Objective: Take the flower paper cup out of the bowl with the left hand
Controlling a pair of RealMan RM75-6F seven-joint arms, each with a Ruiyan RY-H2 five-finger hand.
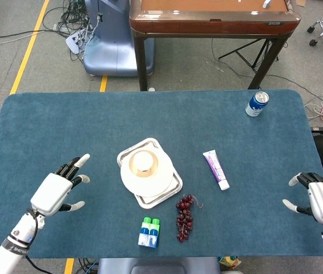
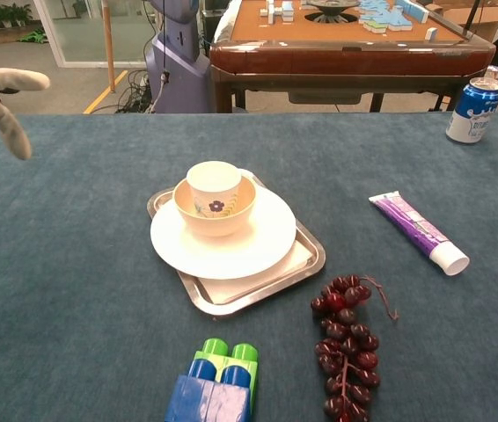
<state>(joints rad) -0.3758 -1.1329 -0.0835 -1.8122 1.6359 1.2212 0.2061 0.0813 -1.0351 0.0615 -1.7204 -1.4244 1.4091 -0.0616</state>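
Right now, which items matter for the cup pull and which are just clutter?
Job:
cup, standing in the bowl
left hand, open, left of the tray

Clutter:
plate
tray
grapes
tube
can
blocks
right hand, idle at the table's right edge

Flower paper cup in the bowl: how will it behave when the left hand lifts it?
The flower paper cup looks thin-walled and light, so it probably crushes under a hard squeeze. It stands upright and loose in the bowl, so it likely lifts free, though a sideways nudge might tip it.

A blue-covered table [image 1: 64, 125] bears tray [image 1: 176, 188], grapes [image 1: 184, 217], toothpaste tube [image 1: 215, 169], can [image 1: 257, 104], blocks [image 1: 149, 232].
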